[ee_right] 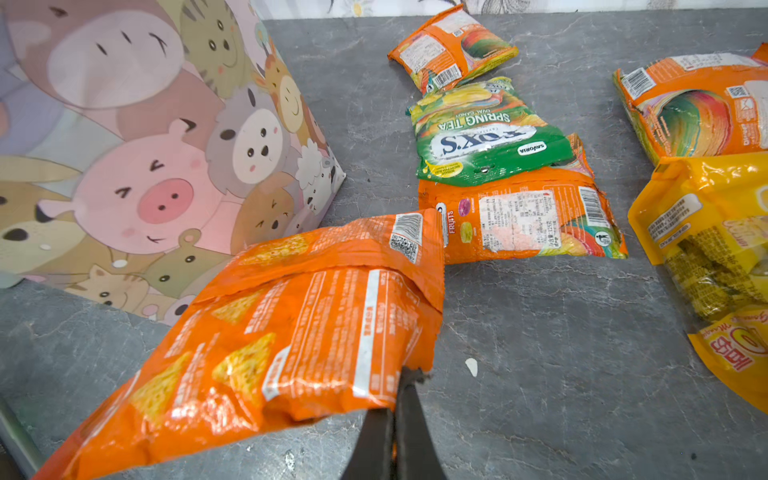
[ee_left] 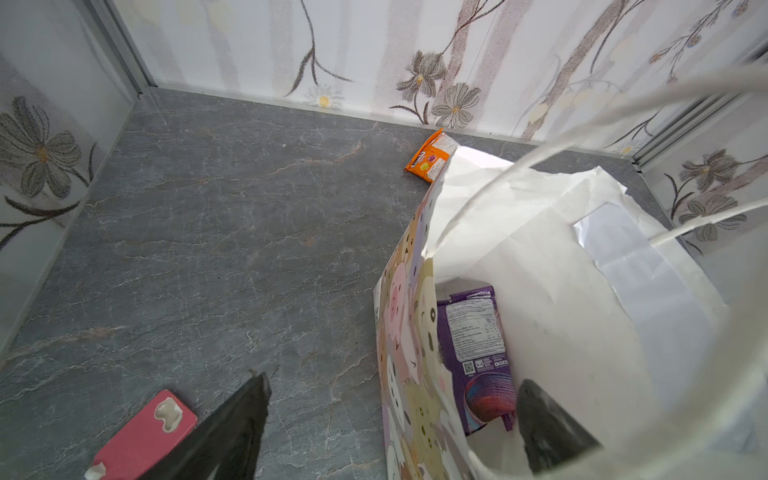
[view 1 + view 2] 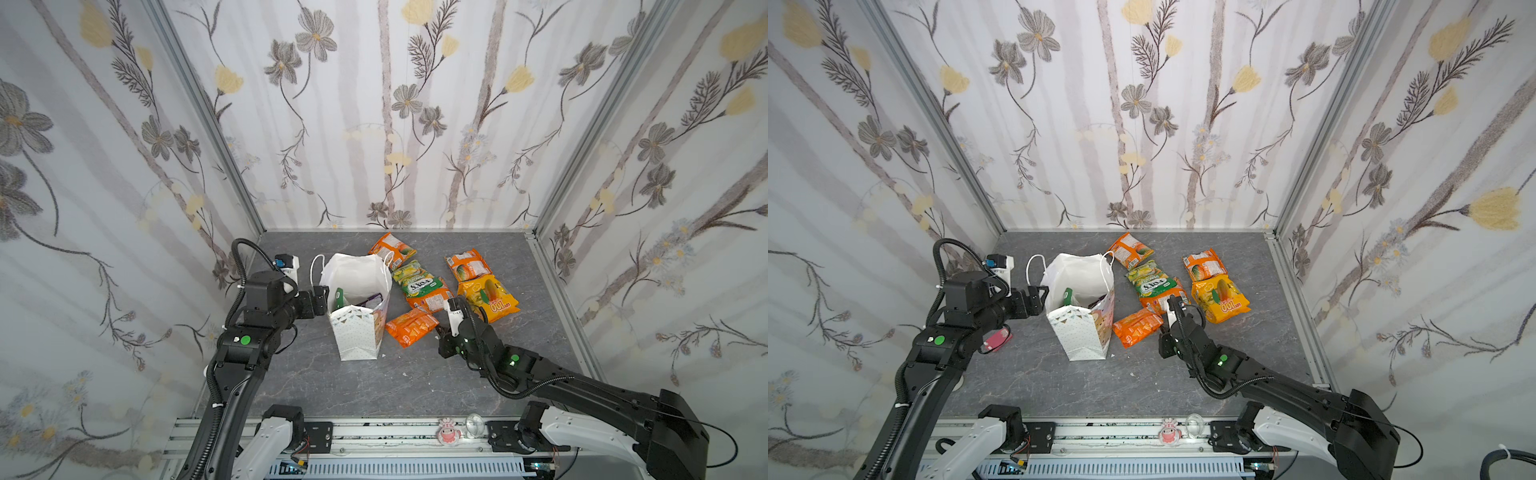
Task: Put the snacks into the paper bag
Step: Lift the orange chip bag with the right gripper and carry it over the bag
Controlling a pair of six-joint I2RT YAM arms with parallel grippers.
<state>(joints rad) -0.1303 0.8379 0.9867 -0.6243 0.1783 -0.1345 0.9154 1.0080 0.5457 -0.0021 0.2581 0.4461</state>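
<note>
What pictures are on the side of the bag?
The paper bag shows pastel cartoon animals, clearest in the right wrist view.

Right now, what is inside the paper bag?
A purple packet lies on the bottom of the paper bag, back label up. In both top views something green, likely another packet, stands near the left wall. The bag's walls cover the rest of the bottom.

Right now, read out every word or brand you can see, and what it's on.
"FOX'S": green packet
"SPRING TEA": green packet
"SAVORIA": green packet
"FRUITS": orange fruit packet
Print on orange chip packet, yellow packet, purple packet: too small or blurred.
</note>
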